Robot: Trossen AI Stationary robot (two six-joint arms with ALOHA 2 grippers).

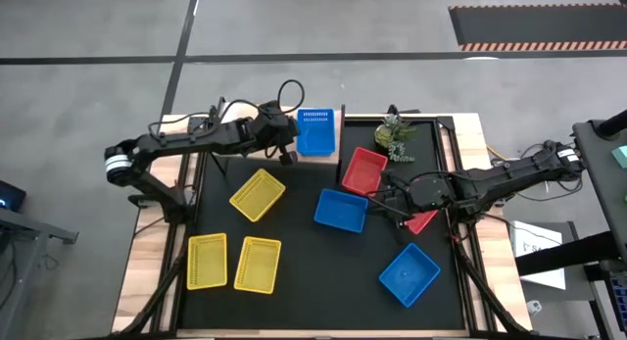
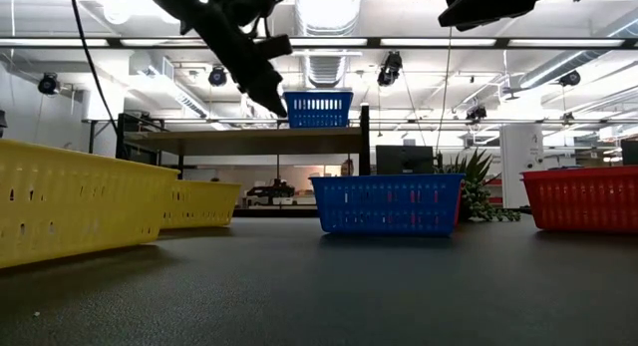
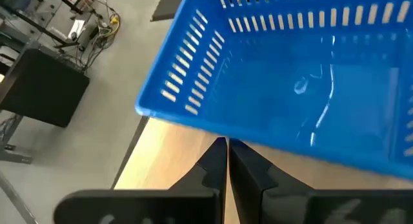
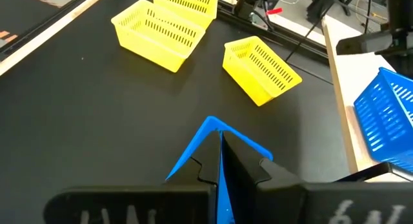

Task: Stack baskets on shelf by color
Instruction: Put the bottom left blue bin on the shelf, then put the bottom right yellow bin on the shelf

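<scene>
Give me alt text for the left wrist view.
The shut left gripper sits at the near wall of a blue basket that stands on the pale-wood shelf. Grey floor and dark equipment lie beyond the shelf's edge.

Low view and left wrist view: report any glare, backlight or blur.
Low view: bright ceiling lights backlight the arms into silhouettes; the near yellow basket looks soft. Left wrist view: light streaks glare off the blue basket floor on the shelf; the shut fingers show sharp.
</scene>
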